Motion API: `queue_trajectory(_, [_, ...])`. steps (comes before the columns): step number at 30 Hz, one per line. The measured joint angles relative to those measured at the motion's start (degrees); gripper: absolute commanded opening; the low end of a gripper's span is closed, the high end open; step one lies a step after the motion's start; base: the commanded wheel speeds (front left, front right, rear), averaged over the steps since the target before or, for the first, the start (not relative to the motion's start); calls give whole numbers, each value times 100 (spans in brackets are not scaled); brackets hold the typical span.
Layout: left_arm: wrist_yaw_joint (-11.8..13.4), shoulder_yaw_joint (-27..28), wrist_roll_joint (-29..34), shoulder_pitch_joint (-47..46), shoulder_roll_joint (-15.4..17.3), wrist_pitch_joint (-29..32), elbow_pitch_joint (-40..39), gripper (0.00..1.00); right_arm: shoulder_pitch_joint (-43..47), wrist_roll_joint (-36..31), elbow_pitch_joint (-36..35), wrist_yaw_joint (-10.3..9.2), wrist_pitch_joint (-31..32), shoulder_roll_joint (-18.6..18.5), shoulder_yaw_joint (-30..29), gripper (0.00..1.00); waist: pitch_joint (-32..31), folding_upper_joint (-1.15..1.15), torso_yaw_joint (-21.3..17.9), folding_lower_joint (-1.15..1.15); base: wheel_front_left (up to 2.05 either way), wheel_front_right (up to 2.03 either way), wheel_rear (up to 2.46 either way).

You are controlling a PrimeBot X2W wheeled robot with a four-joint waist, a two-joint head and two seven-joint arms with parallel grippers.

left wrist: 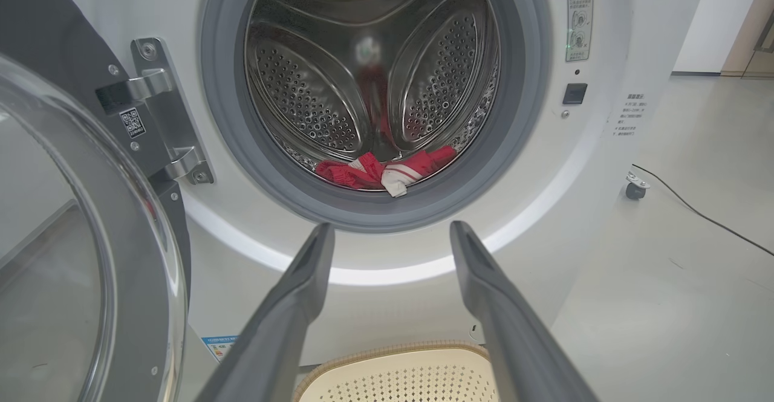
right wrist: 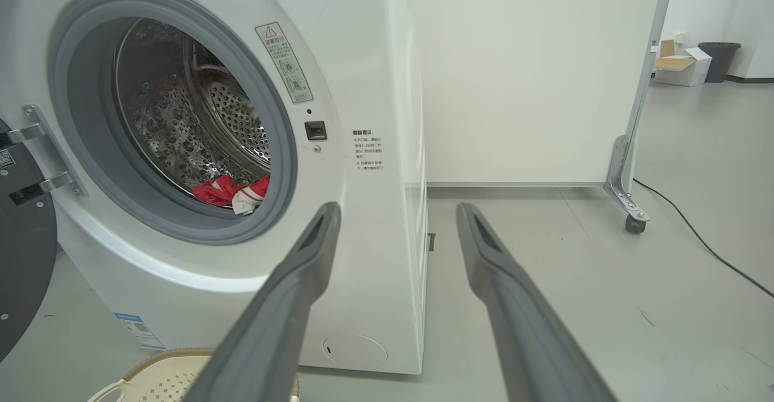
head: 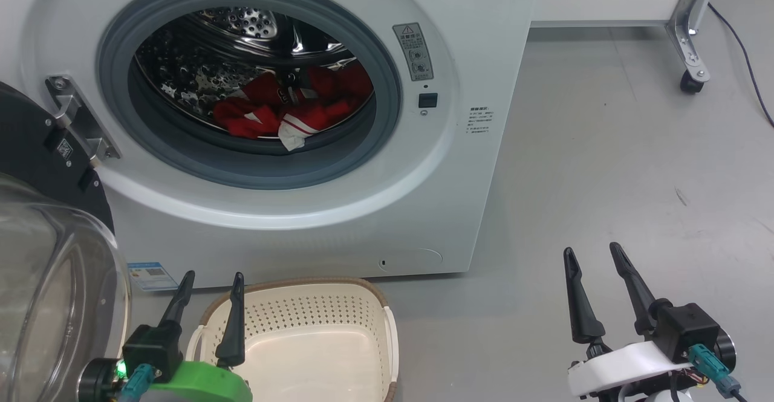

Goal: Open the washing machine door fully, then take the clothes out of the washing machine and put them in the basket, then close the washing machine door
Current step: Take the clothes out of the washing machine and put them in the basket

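Low in the drum (head: 242, 24) of the machine (head: 484, 57), the clothes (head: 266, 115) lie heaped, a white piece lapping over the gasket's lower lip; the door (head: 36, 166) hangs swung wide at left, cut off by the frame. Just before the machine sits the basket (head: 302, 311), its near end out of frame. Left gripper (head: 213, 276), near the basket's left rim, and right gripper (head: 591, 249), over the floor (head: 604, 148) right of the machine, both stand spread wide, gripping and touching nothing.
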State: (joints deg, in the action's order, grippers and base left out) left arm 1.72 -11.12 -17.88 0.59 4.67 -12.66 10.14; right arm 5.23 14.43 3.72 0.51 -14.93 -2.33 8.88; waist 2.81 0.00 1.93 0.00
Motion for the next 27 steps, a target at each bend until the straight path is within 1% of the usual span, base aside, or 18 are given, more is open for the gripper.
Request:
queue_trajectory(9, [-5, -5, 0, 0, 1, 1, -26, 100, 0, 19, 45, 2, 0, 0, 0, 100, 26, 0, 23, 0, 0, 0, 0])
queue_trajectory(18, [-9, -20, -19, -7, -3, 0, -47, 100, -4, 16, 52, 59, 0, 0, 16, 100, 118, 0, 48, 0, 0, 0, 0])
queue_trajectory(22, [-62, -84, -20, -42, -8, 1, -47, 100, -14, 4, 51, 94, 0, 0, 60, 100, 199, 0, 28, 0, 0, 0, 0])
queue_trajectory(24, [-153, -162, -35, -152, -11, 8, -36, 100, -27, -21, 47, 115, 0, 0, 83, 100, 283, 0, -5, 0, 0, 0, 0])
queue_trajectory(27, [-204, -207, -79, -349, -23, 78, 18, 100, -63, -42, 35, 119, 0, 0, 101, 100, 387, 0, -50, 0, 0, 0, 0])
